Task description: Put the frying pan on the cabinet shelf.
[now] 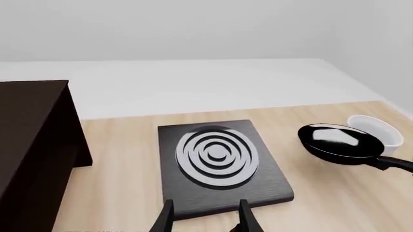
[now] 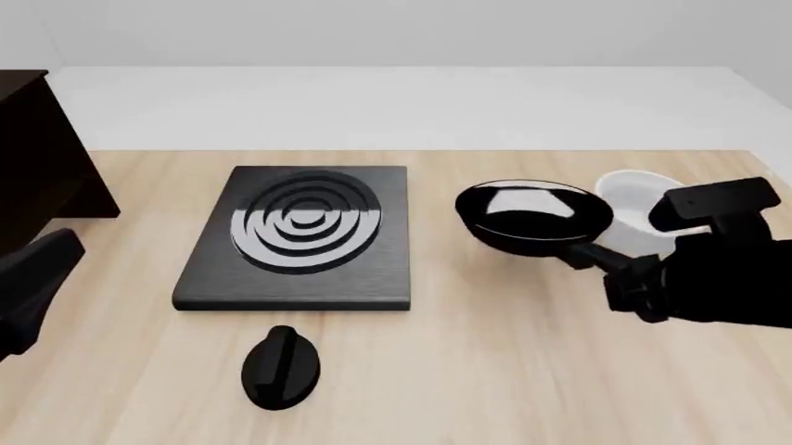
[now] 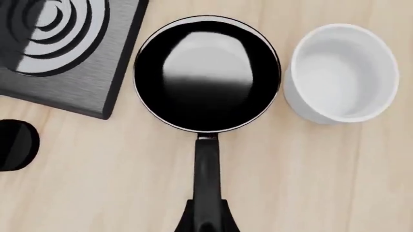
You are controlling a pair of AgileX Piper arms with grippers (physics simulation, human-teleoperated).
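The frying pan (image 2: 532, 215) is round and glossy black and sits right of the stove plate; it also shows in the right wrist view (image 3: 206, 72) and the left wrist view (image 1: 339, 140). Its slim handle (image 3: 206, 164) runs back into my right gripper (image 3: 206, 215), which is shut on it; the gripper also shows in the front view (image 2: 619, 271). I cannot tell whether the pan is off the table. The dark brown cabinet (image 2: 37, 158) stands at the far left, also visible in the left wrist view (image 1: 32, 140). My left gripper (image 1: 206, 218) is open and empty, near the stove plate's near edge.
A black stove plate (image 2: 303, 232) with silver rings lies mid-table. A small black knob (image 2: 281, 366) lies in front of it. A white bowl (image 2: 637, 199) stands just right of the pan, close to its rim. The left arm (image 2: 31, 278) shows at the left edge.
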